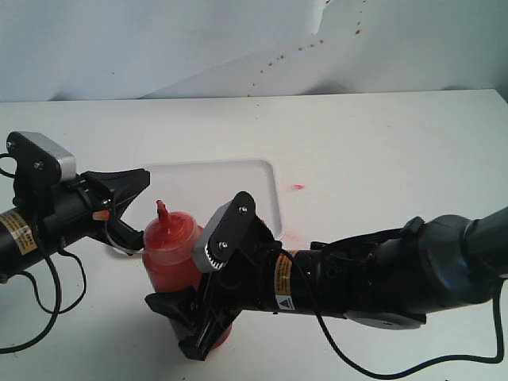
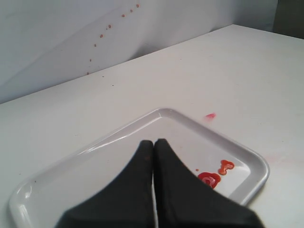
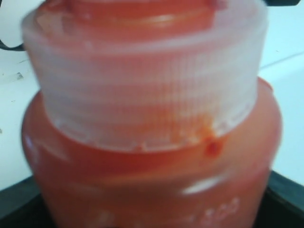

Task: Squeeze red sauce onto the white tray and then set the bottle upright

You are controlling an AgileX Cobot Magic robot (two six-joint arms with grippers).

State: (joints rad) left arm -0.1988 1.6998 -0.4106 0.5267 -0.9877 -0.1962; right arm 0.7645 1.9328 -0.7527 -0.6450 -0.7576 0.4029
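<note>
The bottle [image 1: 169, 252] stands roughly upright at the table's front, orange-red, with its red nozzle [image 1: 162, 209] pointing up. My right gripper [image 1: 188, 324] is shut on its lower body. In the right wrist view the bottle [image 3: 147, 156] fills the picture, with a black finger at each lower corner. The white tray [image 1: 268, 176] lies just behind the bottle. Glossy red sauce [image 2: 209, 179] sits in drops near one corner of the tray [image 2: 166, 114]. My left gripper [image 2: 153, 141] is shut and empty above the tray. It hangs just left of the nozzle, apart from it [image 1: 136, 181].
A small pinkish smear [image 1: 297, 187] marks the table right of the tray, and shows as the smear [image 2: 210, 115] in the left wrist view. A pale backdrop [image 1: 238, 40] with a line of brown spots rises behind the table. Black cables trail along the front edge.
</note>
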